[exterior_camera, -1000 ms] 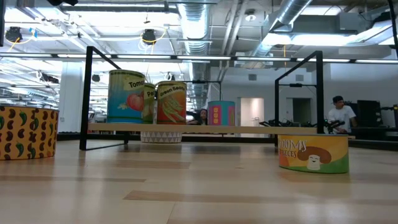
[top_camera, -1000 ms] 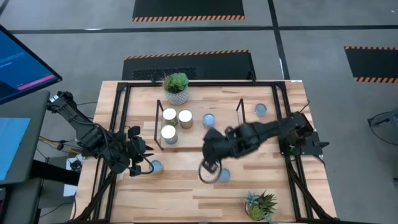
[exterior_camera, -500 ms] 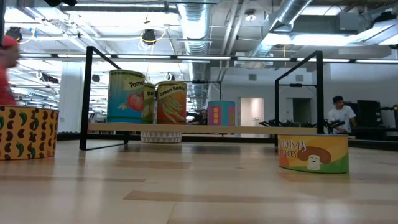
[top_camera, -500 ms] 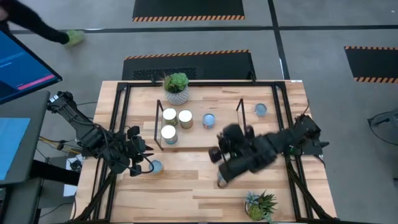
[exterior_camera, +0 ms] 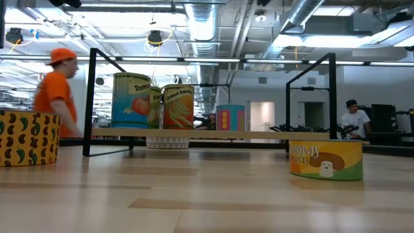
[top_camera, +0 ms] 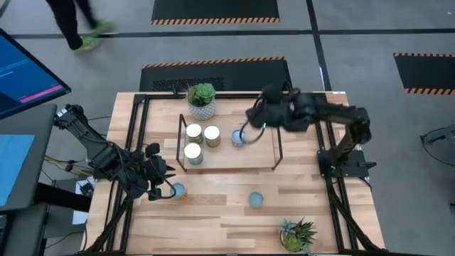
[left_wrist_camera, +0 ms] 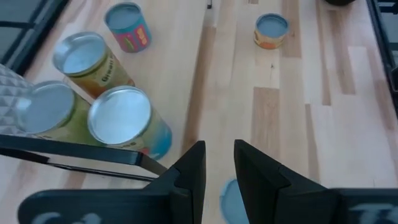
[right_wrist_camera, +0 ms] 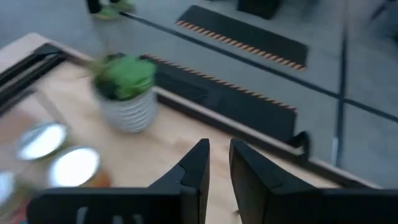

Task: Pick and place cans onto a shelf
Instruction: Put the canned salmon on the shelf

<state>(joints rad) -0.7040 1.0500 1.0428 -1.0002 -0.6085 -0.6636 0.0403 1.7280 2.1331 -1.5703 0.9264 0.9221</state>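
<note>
The shelf (top_camera: 231, 158) holds three pale-topped cans (top_camera: 193, 131) at its left end and a blue-topped can (top_camera: 237, 139) further right. They also show in the low view (exterior_camera: 132, 100). My right gripper (top_camera: 266, 99) hangs above the shelf next to the blue-topped can, part open and empty (right_wrist_camera: 219, 149). It does not show in the low view. My left gripper (top_camera: 168, 189) is part open beside a blue-topped can (top_camera: 178, 190) at the table's near left; whether it touches the can, I cannot tell. Another can (top_camera: 256, 200) stands on its base on the table in front of the shelf.
A white patterned pot with a succulent (top_camera: 202, 101) stands behind the shelf, and a spiky plant (top_camera: 298, 235) stands at the near edge. Black rails (top_camera: 138, 135) frame the table. A person in orange (exterior_camera: 58, 90) walks past beyond it.
My right gripper has swung from the can in front of the shelf up and toward the table's far edge, ending over the shelf's right half. That can has stayed on the table. A person has walked into view beyond the table.
</note>
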